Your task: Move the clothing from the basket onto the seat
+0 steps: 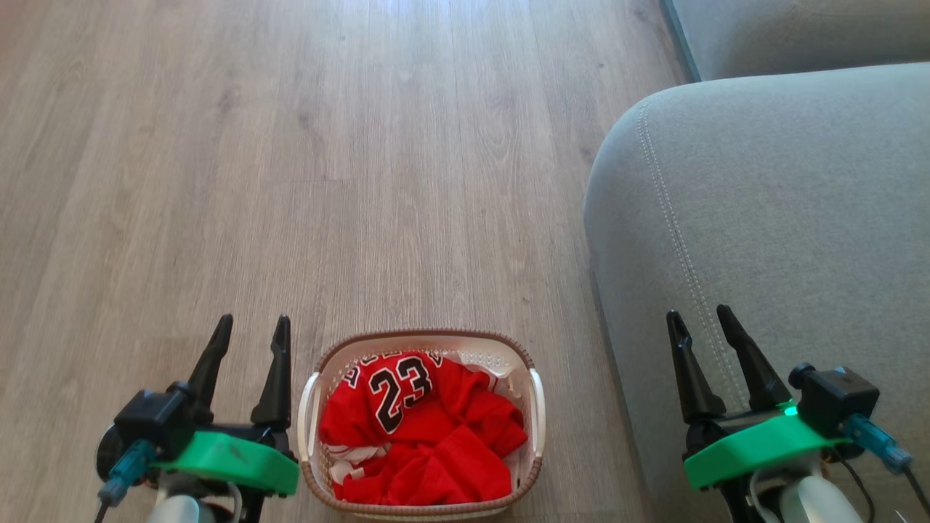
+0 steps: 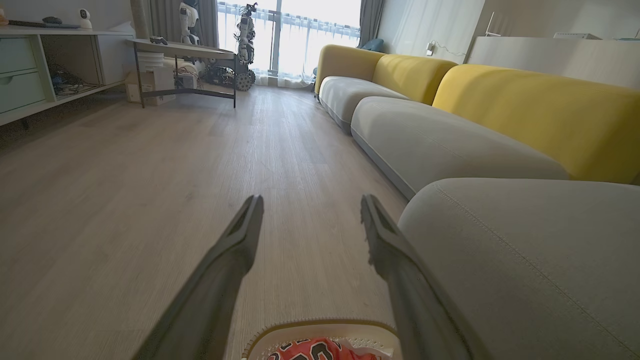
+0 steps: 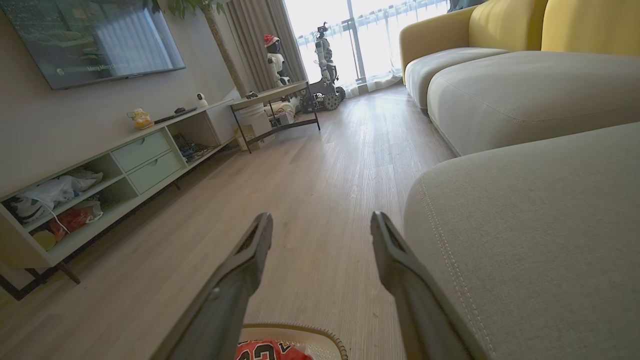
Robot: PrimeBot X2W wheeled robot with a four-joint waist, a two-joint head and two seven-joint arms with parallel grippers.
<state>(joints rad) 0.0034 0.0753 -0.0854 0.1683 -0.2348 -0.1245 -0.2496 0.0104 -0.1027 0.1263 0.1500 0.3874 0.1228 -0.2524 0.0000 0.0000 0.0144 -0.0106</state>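
**Clothing in basket; both grippers unladen**

The clothing lies crumpled in the basket at six o'clock in the head view, on the floor. The number 23 jersey is uppermost, and some whitish cloth also shows inside. The fabric is judged light, limp and likely to trail, so a pinch on a raised fold near the heap's middle should serve. The seat stands at three o'clock, just beside the basket. The left gripper, at eight o'clock, and the right gripper, at four, both stand fully open and hold nothing.

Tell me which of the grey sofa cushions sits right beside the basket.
The nearest one, the seat with the double stitched seam, just right of the basket; the other grey cushions lie beyond it.
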